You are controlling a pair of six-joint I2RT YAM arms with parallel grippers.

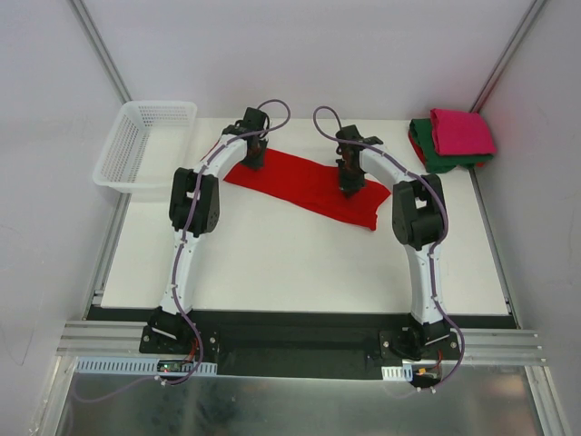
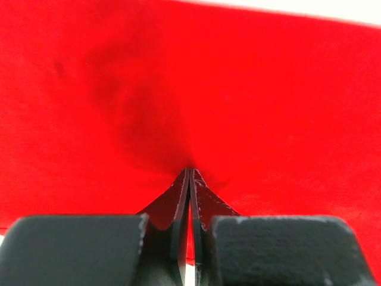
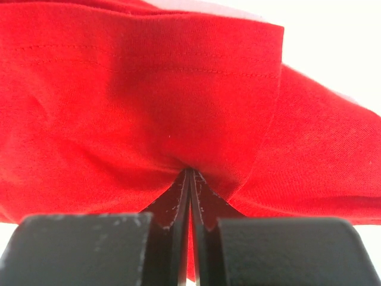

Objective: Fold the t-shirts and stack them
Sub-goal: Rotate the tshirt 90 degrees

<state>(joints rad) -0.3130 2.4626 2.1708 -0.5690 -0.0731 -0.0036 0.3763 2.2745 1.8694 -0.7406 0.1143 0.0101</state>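
A bright red t-shirt (image 1: 304, 186) lies as a long slanted band across the back of the white table. My left gripper (image 1: 254, 161) is shut on its left end, and the red cloth (image 2: 238, 107) puckers into the closed tips (image 2: 189, 171). At the right end my right gripper (image 1: 348, 186) is shut on the red t-shirt (image 3: 149, 89), pinching a fold below a stitched hem; the tips (image 3: 190, 171) meet in the cloth. A folded magenta-pink t-shirt (image 1: 461, 130) lies on a folded dark green t-shirt (image 1: 434, 156) at the back right corner.
A white plastic mesh basket (image 1: 143, 147) stands at the back left, partly over the table edge. White walls close in the back and both sides. The arms' bases sit on a black rail at the near edge.
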